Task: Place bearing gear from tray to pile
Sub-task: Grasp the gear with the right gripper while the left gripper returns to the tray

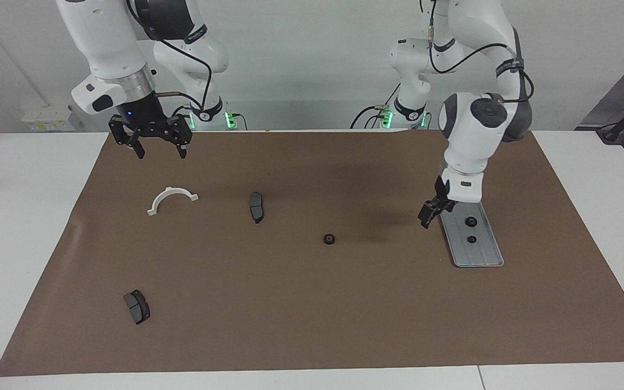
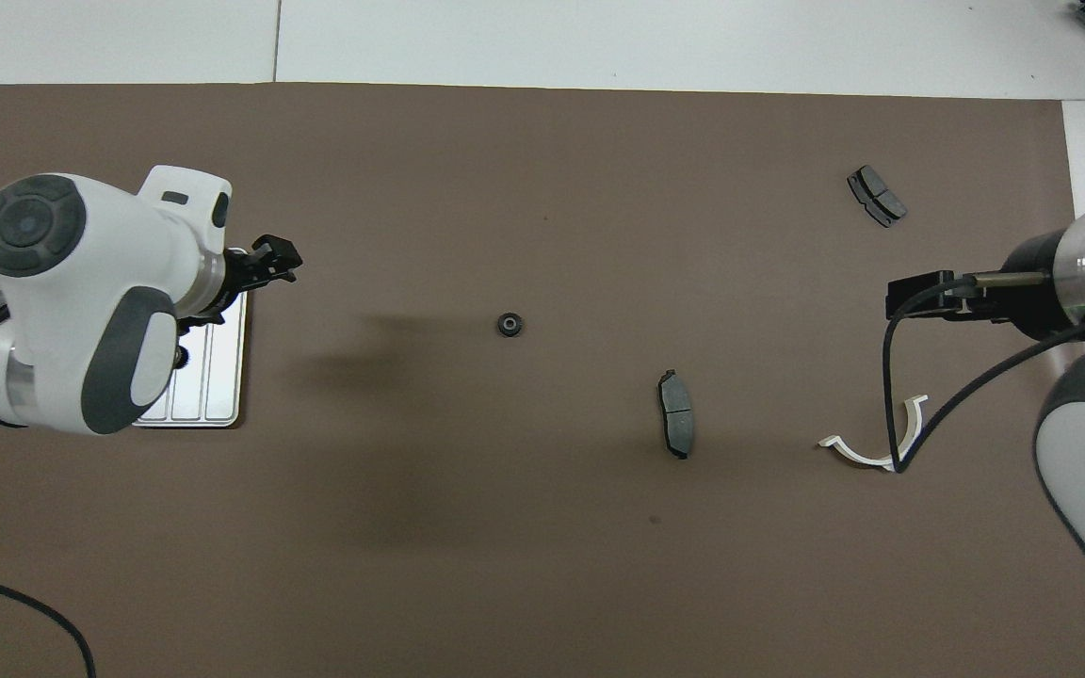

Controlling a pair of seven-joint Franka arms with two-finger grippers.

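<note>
No legible writing; left gripper [image 1: 430, 215] beside tray [image 1: 480, 254], right gripper [image 1: 155, 145] aloft, jaws spread.

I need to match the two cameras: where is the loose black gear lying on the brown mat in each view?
Facing view: the gear lies on the mat near the middle, between the tray and a brake pad.
Overhead view: the gear lies near the middle, again between the tray and the brake pad.
Shared landmark: that brake pad beside it.
</note>
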